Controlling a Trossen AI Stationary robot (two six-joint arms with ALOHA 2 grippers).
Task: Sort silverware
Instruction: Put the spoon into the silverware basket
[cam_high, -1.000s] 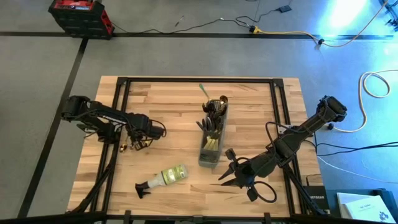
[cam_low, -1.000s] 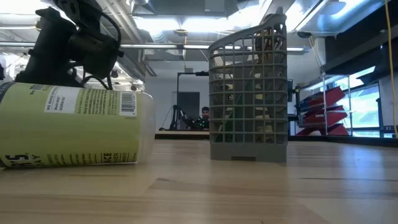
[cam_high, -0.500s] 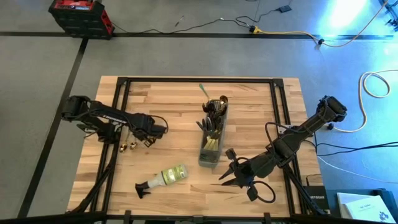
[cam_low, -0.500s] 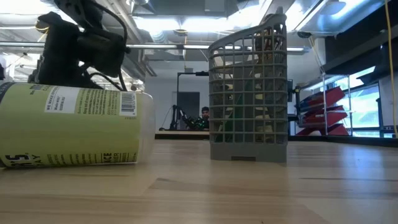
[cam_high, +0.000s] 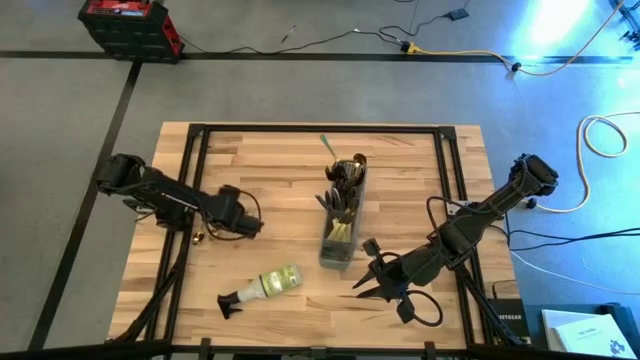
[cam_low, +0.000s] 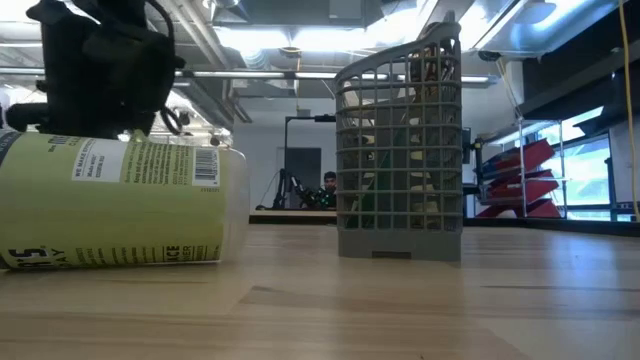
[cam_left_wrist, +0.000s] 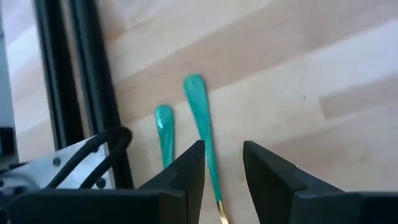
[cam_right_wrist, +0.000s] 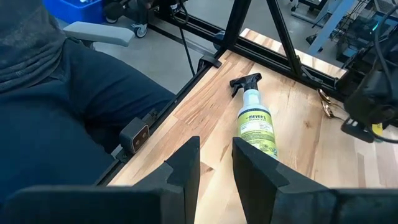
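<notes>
Left gripper (cam_left_wrist: 222, 163), fingers slightly apart and empty, hovers over two green-handled utensils (cam_left_wrist: 202, 127) lying on the table (cam_high: 280, 170) left of the mesh caddy (cam_high: 341, 225); pickup step, next needs lowering astride one handle; right gripper (cam_high: 378, 272) waits, narrowly parted.

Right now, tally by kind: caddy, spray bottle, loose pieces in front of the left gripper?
Grey mesh caddy: 1
Spray bottle: 1
Green-handled pieces at the left gripper: 2
Total: 4
Silverware inside the caddy is too tangled to count.
</notes>
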